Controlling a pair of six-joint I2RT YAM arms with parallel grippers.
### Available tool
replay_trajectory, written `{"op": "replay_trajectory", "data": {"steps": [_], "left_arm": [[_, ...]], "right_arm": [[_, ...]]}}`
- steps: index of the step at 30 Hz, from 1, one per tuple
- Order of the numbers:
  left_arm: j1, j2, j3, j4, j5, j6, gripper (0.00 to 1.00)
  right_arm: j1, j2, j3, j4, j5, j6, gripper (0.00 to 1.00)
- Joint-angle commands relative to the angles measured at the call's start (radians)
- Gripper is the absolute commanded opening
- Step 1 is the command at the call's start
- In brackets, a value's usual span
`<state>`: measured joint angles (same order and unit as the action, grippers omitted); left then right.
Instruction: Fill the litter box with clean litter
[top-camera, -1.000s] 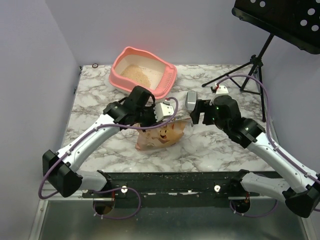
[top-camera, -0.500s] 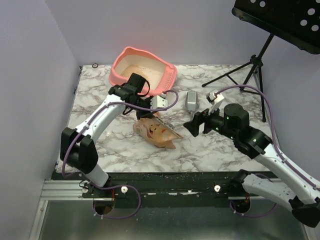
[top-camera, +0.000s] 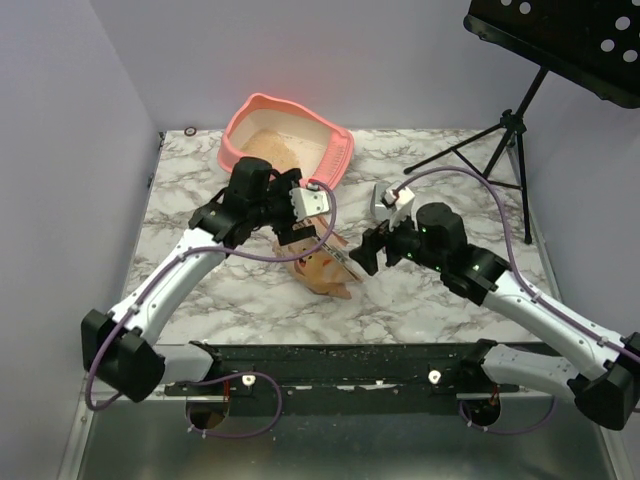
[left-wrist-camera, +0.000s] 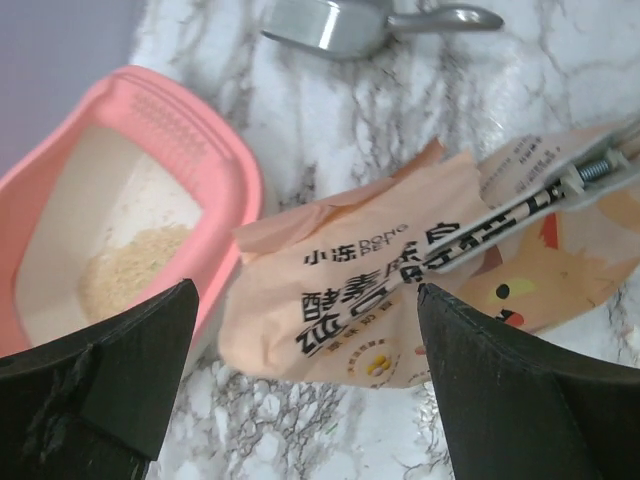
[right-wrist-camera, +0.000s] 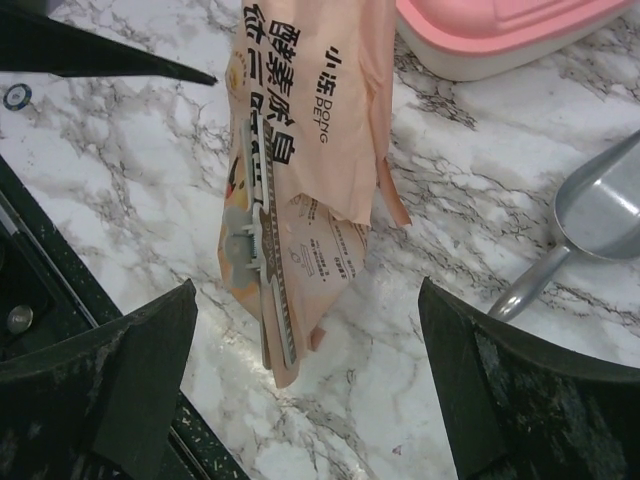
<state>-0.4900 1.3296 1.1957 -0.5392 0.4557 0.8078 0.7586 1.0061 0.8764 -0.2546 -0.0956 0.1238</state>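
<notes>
Litter box: the pink litter box sits at the 11 o'clock corner of the desk, close to the back wall.
Clean litter: a shallow patch of clean litter lies in the middle of the box. The cream floor shows bare around it, so the fill looks thin to me.
Litter bag: a peach litter bag lies flat mid-desk, about 5 o'clock from the box, its ragged end just beside the pink rim.
Clip: a long grey clip runs across the bag and seems to pinch it shut.
Scoop: a grey metal scoop rests on the desk at 2 o'clock from the bag, with nothing touching it.
Left tool: the left tool hangs over the bag, fingers spread wide, holding nothing.
Right tool: the right tool hovers at the bag's 3 o'clock side, also spread wide and empty.
Done so far: I'd judge that only a first small portion is in the box.
Left to do: most of it, by my reckoning. The bag needs picking up and the clip dealt with, or the scoop brought in. Then more litter goes in until the cream floor is covered.
</notes>
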Motion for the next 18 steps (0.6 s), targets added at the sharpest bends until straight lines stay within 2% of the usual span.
{"op": "replay_trajectory", "data": {"steps": [1,3,5,8,10,13,18], "left_arm": [[-0.007,-0.176,-0.07,0.246,-0.13,-0.282,0.99],[-0.009,-0.24,-0.106,0.317,-0.216,-0.489,0.99],[-0.009,-0.279,-0.105,0.303,-0.302,-0.649,0.99],[-0.007,-0.314,-0.084,0.207,-0.345,-0.783,0.99],[-0.007,-0.346,-0.125,0.194,-0.365,-0.899,0.99],[-0.007,-0.363,-0.182,0.16,-0.417,-0.982,0.99],[-0.007,-0.33,-0.205,0.107,-0.498,-1.0,0.99]], "right_arm": [[0.022,0.084,0.07,0.038,-0.03,-0.041,0.98],[0.039,0.123,0.085,0.04,-0.068,-0.049,0.97],[0.056,0.153,0.101,0.037,-0.056,-0.058,0.96],[0.08,0.178,0.119,0.022,-0.056,-0.079,0.93],[0.091,0.183,0.113,0.02,-0.055,-0.088,0.92],[0.119,0.201,0.122,0.012,-0.026,-0.099,0.88],[0.15,0.272,0.15,-0.018,0.04,-0.11,0.85]]}}
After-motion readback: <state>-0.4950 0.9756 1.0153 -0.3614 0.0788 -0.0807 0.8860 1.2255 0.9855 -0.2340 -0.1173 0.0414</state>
